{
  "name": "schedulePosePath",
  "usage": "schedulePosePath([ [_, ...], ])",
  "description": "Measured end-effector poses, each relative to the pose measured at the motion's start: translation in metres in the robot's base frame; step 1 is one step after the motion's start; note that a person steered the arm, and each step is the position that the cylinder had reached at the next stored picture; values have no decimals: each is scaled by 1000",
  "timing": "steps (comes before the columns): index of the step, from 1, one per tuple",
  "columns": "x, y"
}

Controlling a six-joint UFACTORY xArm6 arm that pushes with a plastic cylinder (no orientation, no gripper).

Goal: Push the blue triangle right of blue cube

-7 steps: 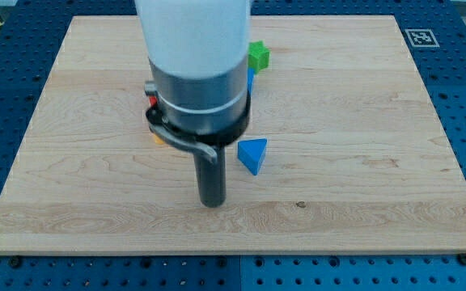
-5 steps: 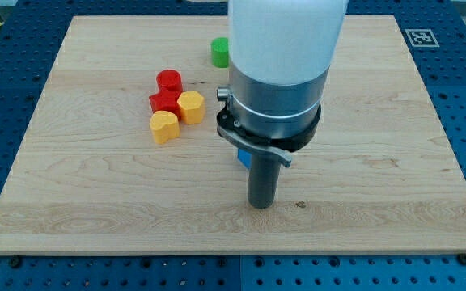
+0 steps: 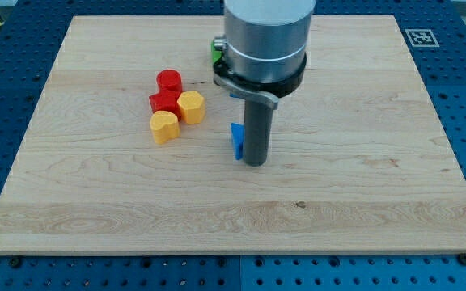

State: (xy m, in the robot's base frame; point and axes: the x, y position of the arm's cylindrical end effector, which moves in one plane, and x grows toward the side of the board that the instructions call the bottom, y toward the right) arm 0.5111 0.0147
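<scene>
my tip (image 3: 254, 164) is down on the wooden board (image 3: 379, 202), a bit below the middle of it, and it's touching or just about touching a blue block (image 3: 236, 139) on its left side in the view. only a sliver of that block shows, since the rod covers the rest, so i can't make out its shape for sure. there's no gripper on this arm, just the straight rod, so nothing to open or close.

the arm's big grey body (image 3: 264, 40) blocks a chunk of the board's top middle. a bit of a green block (image 3: 215, 50) peeks out at its left edge, up near the view's top. a sliver of another blue block shows just under the arm's ring; the rest of it's hidden behind the arm.

over to the view's left there's a tight cluster: a red cylinder (image 3: 168, 80) at the top, a red block (image 3: 163, 102) right under it, a yellow block (image 3: 191, 106) beside that on the right, and a yellow heart-ish block (image 3: 164, 126) at the bottom. they're all touching or nearly so, and well apart from my tip.
</scene>
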Motion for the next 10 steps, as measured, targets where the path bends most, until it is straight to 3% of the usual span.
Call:
schedulePosePath([
  [1, 25, -28],
  [2, 6, -31],
  [4, -4, 46],
  [5, -11, 37],
  [6, 31, 13],
  [7, 21, -34],
  [8, -10, -37],
  [10, -19, -20],
])
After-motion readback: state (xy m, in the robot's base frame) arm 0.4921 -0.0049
